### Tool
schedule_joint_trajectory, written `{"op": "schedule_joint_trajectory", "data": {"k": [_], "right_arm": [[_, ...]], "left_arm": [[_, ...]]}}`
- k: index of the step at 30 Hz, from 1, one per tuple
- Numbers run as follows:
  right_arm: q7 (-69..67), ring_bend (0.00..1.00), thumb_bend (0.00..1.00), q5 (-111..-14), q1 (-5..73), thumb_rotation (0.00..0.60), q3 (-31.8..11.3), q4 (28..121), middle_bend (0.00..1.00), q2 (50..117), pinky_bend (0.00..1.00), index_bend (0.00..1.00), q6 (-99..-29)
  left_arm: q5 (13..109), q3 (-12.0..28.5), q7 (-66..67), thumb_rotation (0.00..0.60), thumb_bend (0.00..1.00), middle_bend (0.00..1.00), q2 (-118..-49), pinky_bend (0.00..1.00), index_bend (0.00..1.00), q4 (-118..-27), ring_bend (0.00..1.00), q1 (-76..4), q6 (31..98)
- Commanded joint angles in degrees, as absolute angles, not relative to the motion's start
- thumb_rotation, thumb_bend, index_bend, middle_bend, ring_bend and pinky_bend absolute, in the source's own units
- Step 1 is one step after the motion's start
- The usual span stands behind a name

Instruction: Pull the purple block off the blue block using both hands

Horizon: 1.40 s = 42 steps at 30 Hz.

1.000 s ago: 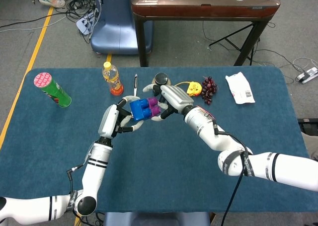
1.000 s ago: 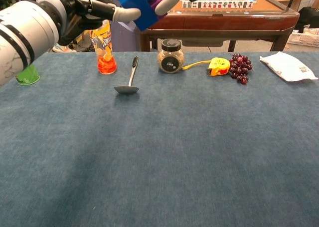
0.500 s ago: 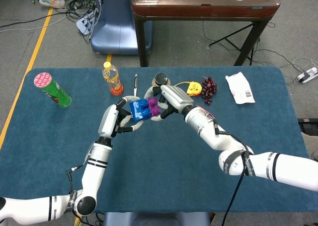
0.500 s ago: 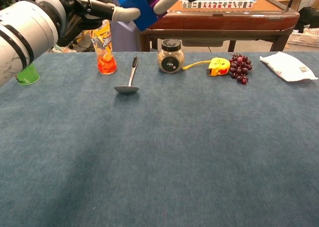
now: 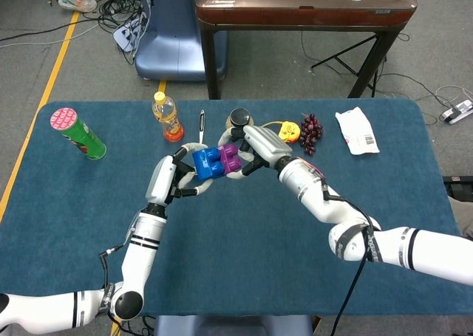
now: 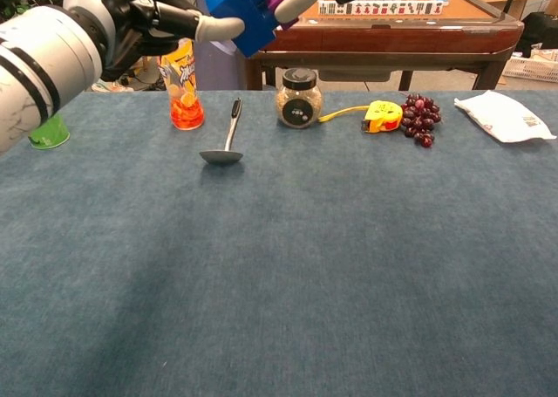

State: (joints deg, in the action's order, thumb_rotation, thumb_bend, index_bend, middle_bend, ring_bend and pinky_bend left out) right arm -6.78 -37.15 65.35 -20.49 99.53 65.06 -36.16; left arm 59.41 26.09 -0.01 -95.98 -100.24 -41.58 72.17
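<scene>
The right hand point(image 5: 255, 148) is drifting slightly right of where it was a second ago, pinching the purple block point(image 5: 228, 156), while the left hand point(image 5: 174, 177) is clutching the blue block point(image 5: 206, 164). Both are held above the tabletop point(image 5: 244, 232), seemingly still joined; separation is probably just beginning.

Both hands raised, fingers point(image 5: 194, 147) clasped.
</scene>
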Motion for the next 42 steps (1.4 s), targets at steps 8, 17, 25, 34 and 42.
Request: {"op": "schedule_joint_trajectory", "data": {"k": [8,17,25,34,42], "right_arm": [[-8.23,1.00,0.11,-38.98,63.76,0.600,-20.86,100.22,1.00,64.20,1.00,0.61,-36.32],[-7.77,1.00,0.11,-43.06,60.13,0.600,-18.68,102.09,1.00,60.97,1.00,0.61,-36.68],[3.18,1.00,0.11,-45.96,58.70,0.600,-11.41,101.90,1.00,59.77,1.00,0.61,-40.51],[17.52,1.00,0.11,-40.28,60.17,0.600,-4.30,100.21,1.00,64.83,1.00,0.61,-45.47],[19.86,1.00,0.00,-38.16,60.08,0.600,-3.51,98.61,1.00,67.75,1.00,0.28,-46.08]], "left_arm": [[58.75,25.67,-0.34,0.600,0.33,1.00,-95.81,1.00,0.56,-99.30,1.00,-41.20,71.54],[57.43,23.64,1.05,0.600,0.33,1.00,-93.85,1.00,0.56,-98.59,1.00,-40.35,69.27],[55.20,18.32,6.30,0.600,0.33,1.00,-90.52,1.00,0.55,-97.30,1.00,-40.95,62.27],[52.49,12.46,12.72,0.600,0.33,1.00,-90.54,1.00,0.48,-93.36,0.98,-43.56,54.62],[48.91,10.67,17.82,0.600,0.30,1.00,-91.64,1.00,0.21,-91.91,0.96,-44.52,54.73]]}}
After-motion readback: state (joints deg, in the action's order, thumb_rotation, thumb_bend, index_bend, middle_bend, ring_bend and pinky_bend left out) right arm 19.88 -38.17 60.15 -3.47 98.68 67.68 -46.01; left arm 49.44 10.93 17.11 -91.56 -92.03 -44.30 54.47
